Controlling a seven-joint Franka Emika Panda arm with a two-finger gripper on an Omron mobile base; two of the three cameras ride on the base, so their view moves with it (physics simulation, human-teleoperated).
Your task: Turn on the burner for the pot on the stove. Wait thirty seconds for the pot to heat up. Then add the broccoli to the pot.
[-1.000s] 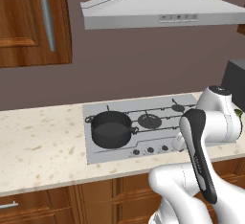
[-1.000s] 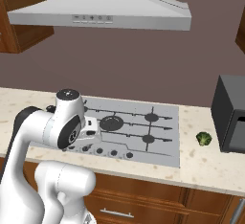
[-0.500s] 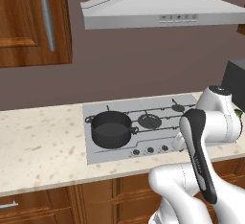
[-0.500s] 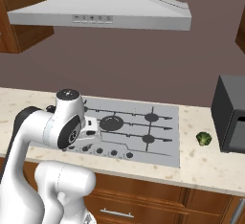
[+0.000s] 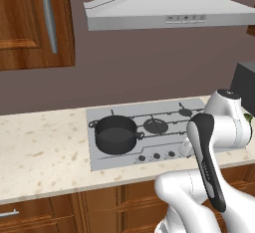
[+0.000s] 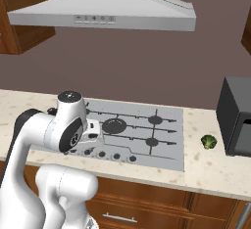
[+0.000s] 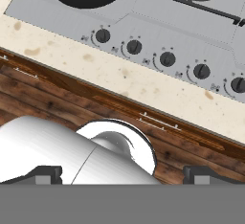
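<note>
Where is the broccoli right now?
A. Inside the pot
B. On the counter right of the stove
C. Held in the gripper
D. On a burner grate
B: the broccoli lies on the counter between the stove and the dark appliance, far from the pot.

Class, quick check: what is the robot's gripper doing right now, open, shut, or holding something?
Two-finger gripper: open, holding nothing; its dark fingertips stand wide apart, short of the flat silver-grey stove's row of small dark knobs.

Base cams flank arm, share stove (image 5: 149, 127); hand cam overhead, close.
</note>
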